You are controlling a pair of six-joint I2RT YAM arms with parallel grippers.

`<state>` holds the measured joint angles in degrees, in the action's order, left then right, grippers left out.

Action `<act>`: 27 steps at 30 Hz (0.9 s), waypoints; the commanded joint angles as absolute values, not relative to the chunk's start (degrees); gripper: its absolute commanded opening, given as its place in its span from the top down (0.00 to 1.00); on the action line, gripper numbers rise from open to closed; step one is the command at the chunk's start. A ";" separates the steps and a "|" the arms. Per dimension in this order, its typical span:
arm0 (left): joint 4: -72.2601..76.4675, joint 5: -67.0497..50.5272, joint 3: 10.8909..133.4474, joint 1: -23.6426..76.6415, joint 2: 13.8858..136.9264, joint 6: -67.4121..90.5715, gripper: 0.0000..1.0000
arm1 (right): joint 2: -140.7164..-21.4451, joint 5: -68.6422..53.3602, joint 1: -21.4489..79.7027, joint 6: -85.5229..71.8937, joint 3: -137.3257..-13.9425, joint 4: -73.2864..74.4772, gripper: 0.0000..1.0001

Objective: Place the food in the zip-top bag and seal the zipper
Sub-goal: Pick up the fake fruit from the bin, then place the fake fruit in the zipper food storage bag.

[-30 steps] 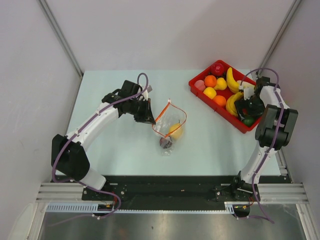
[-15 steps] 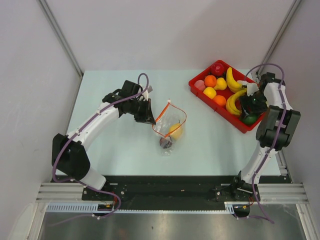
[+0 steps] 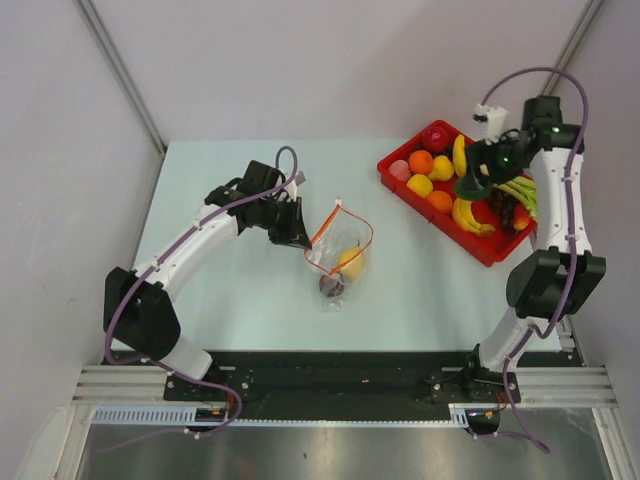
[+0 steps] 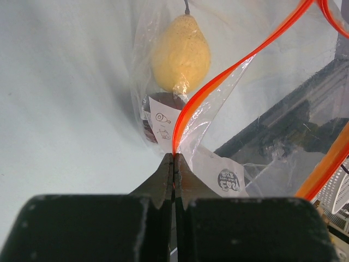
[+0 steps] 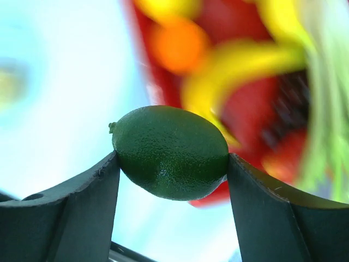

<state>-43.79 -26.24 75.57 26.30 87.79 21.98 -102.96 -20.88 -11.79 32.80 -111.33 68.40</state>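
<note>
Over the desk's (image 3: 200, 190) far-right corner, the right gripper (image 5: 172, 164) clamps a lime (image 3: 470, 187). The bag (image 3: 345, 240) lies leftward mid-desk, left gripper (image 4: 174, 164) pinching its zipper (image 4: 218, 82).

I'm holding the left gripper (image 4: 173, 159) pinched tight, arm reaching low; the right gripper (image 5: 172, 161) is clamping, arm raised.

Right wrist view: everything behind the lime (image 5: 170, 152) is out of focus. Red tray (image 5: 245, 117), bananas (image 5: 240, 60) and an orange fruit (image 5: 177, 46) are just colour smears; the green streak (image 5: 322, 98) at the right edge can't be identified.

Left wrist view: zip-top bag (image 4: 272, 120) cut off at top and right edges, zipper (image 4: 218, 82) exits upper right. Dark fruit (image 4: 145, 121) mostly hidden behind label (image 4: 163, 121) and pear (image 4: 181, 52).

Top view: right arm (image 3: 570, 200) covers the tray's right end.
</note>
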 commanded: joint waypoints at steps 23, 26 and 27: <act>-42.80 -27.86 77.87 26.72 85.87 20.57 1.00 | -89.04 -14.60 41.57 30.06 -97.91 48.26 0.01; -42.71 -27.77 77.52 26.63 85.43 20.48 1.00 | -87.46 -13.71 38.96 26.99 -99.92 46.41 0.00; -42.80 -27.69 77.43 26.72 85.26 20.39 1.00 | -87.19 -16.32 36.76 25.24 -100.80 46.32 0.00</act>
